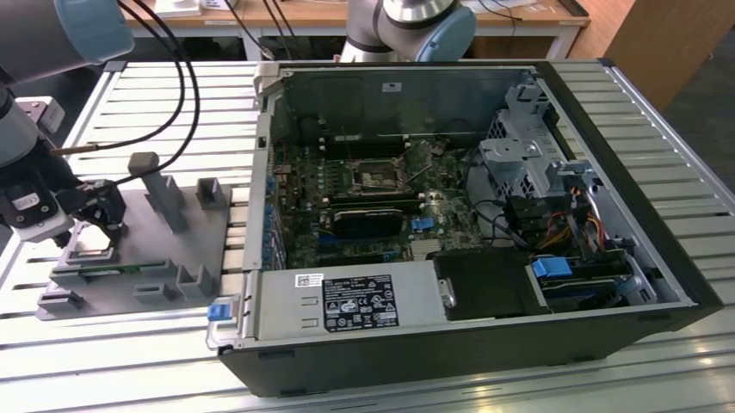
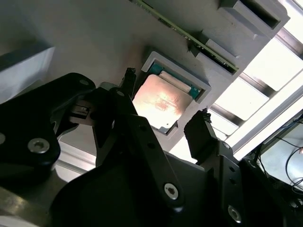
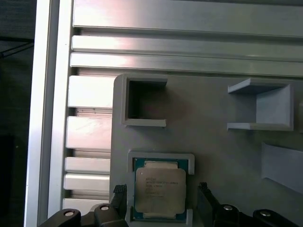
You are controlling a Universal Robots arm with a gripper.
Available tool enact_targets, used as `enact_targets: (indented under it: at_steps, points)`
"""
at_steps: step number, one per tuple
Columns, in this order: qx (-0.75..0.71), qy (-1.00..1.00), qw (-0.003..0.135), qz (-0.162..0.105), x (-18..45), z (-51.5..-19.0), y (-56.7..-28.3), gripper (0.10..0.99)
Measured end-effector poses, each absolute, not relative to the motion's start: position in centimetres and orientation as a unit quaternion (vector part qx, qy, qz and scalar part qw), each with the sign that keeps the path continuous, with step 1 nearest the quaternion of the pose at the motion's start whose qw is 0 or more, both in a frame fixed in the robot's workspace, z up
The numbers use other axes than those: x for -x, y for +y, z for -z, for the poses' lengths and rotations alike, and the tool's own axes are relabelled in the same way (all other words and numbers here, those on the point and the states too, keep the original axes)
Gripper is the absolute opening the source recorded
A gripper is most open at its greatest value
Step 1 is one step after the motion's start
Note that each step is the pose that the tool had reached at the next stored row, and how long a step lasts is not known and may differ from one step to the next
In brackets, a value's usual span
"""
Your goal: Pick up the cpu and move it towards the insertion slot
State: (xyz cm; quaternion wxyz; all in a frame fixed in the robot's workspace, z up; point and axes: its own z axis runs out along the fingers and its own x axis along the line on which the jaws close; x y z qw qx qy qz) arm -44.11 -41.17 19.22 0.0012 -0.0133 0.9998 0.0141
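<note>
Bright, even light washes the slatted table, blown white in the second wrist view; the cpu glares pinkish, the fingers sit in shadow.

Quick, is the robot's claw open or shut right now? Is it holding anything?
Gripper: open, straddling the cpu, holding nothing.

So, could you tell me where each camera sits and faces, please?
Exterior view: off the arm, looking down on the computer case and grey tray; arm at the exterior view's left.
First wrist view: on the wrist, straight down on the chip; fingertips show.
Second wrist view: on the wrist, slanting past the open hand to the chip.
Both share chip and tray.
</note>
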Motion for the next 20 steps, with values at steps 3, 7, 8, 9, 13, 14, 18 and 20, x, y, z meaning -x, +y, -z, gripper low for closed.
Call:
enact_targets:
  at_steps: [3, 7, 8, 9, 13, 14, 18, 20]
  points:
    - [0.013, 1.000, 0.001, -0.014, 44.13, -19.13, -41.17, 0.694]
    - [0.014, 1.000, 0.001, -0.014, 44.15, -18.94, -41.14, 0.694]
    - [0.014, 1.000, 0.001, -0.014, 44.15, -18.91, -41.12, 0.694]
    - [0.014, 1.000, 0.001, -0.014, 44.16, -18.88, -41.09, 0.694]
    - [0.014, 1.000, 0.001, -0.014, 44.16, -18.67, -41.02, 0.694]
    - [0.014, 1.000, 0.001, -0.014, 44.17, -18.63, -41.02, 0.694]
    - [0.014, 1.000, 0.001, -0.014, 44.17, -18.39, -41.01, 0.694]
    - [0.015, 1.000, 0.001, -0.015, 44.17, -18.32, -41.00, 0.694]
